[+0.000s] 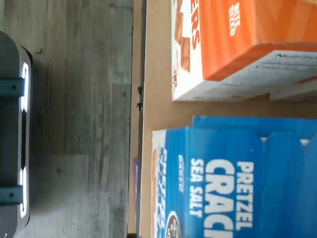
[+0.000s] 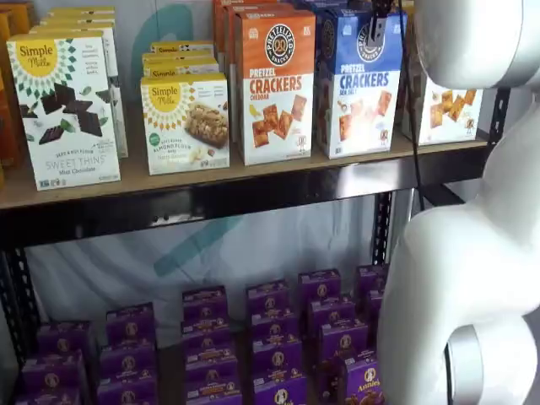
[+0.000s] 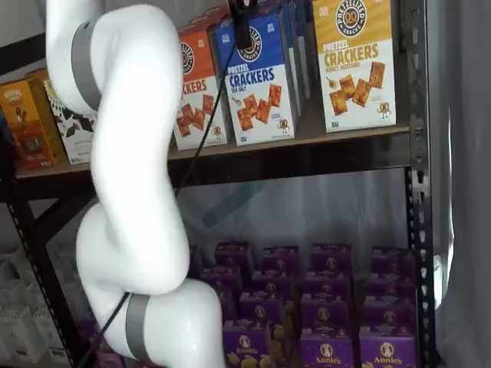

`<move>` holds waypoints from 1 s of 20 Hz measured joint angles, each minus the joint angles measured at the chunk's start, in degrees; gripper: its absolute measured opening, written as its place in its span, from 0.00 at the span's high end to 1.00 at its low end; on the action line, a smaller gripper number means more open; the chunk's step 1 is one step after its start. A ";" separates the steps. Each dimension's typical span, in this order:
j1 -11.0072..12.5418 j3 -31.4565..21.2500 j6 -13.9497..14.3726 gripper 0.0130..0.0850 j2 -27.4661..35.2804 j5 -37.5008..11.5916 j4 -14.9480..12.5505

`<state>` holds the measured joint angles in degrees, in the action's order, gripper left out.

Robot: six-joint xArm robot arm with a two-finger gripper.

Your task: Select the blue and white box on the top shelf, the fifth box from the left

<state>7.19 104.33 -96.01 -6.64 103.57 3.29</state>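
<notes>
I am hanging my fingers (image 3: 242, 27) in front of the blue and white box (image 3: 257, 80), which is standing on the top shelf (image 2: 253, 190) beside the orange box (image 2: 274, 84); whether they're parted, I cannot tell.

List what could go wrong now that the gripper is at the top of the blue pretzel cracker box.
1. The orange cheddar box stands right beside the blue and white box; a finger could catch it.
2. The gripper shows only dark fingers at the box's top edge, so the grasp may be shallow and slip.
3. The box stands near the top shelf front and could tip off.
</notes>
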 joint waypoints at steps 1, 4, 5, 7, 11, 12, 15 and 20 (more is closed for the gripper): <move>-0.10 -0.70 0.04 0.00 -0.36 -0.39 -0.12; -0.23 -2.47 0.12 0.00 -1.23 -1.28 -0.21; -0.23 -2.80 0.13 0.00 -1.40 -1.46 -0.15; -0.17 -3.57 0.13 0.00 -1.78 -1.79 0.04; -0.11 -4.88 0.12 0.00 -2.44 -2.41 0.26; -0.10 -5.20 0.13 0.00 -2.58 -2.53 0.35; -0.04 -5.63 0.18 0.11 -2.79 -2.64 0.71; 0.21 -5.73 0.11 0.28 -2.83 -2.67 1.24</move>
<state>7.40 98.59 -95.90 -9.48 100.90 4.53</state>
